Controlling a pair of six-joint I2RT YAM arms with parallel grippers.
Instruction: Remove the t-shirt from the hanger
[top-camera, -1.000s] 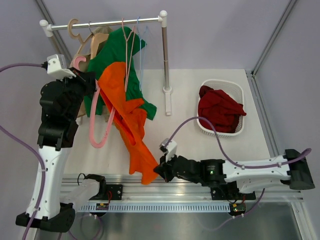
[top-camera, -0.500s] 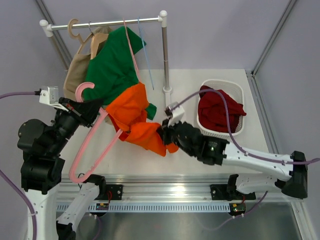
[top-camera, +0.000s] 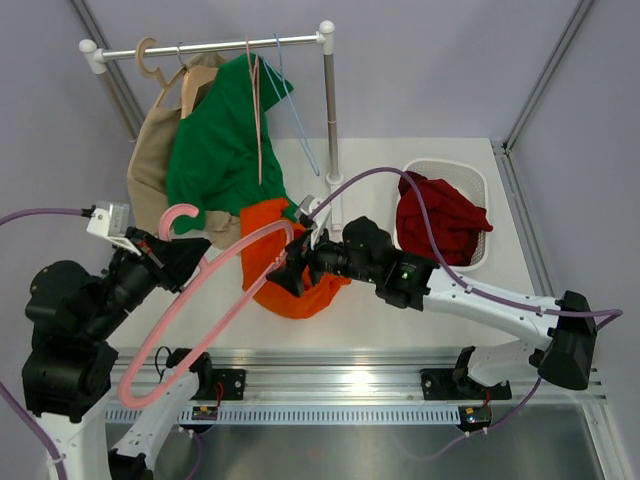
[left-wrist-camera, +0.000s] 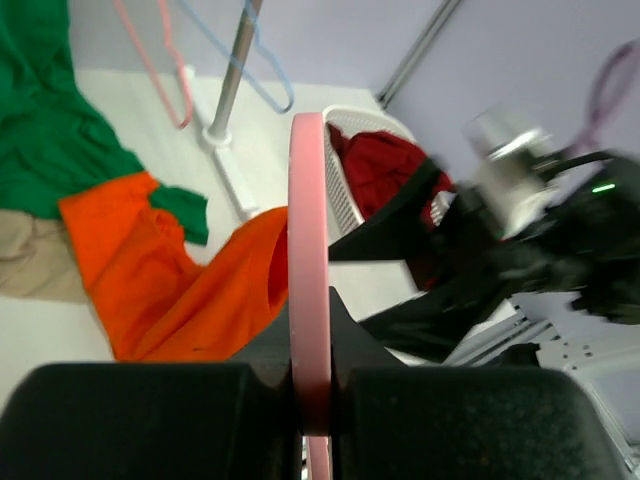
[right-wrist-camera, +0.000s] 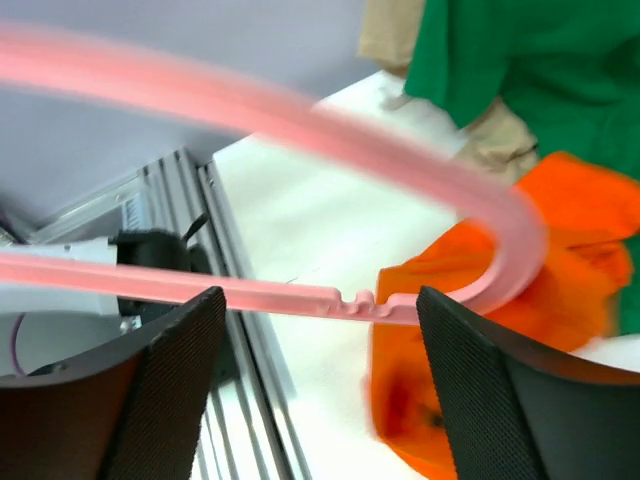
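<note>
No readable text, label or number appears in any view.

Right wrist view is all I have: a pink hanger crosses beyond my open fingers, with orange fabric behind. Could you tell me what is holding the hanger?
Observer: The left gripper is shut on the hanger at its neck.
Operator: Thank you. Where is the t-shirt lying?
Observer: The t-shirt is heaped on the table, beside the foot of the rack pole.
Operator: And what is further to my right?
Observer: A white basket holding a dark red garment stands there.
</note>
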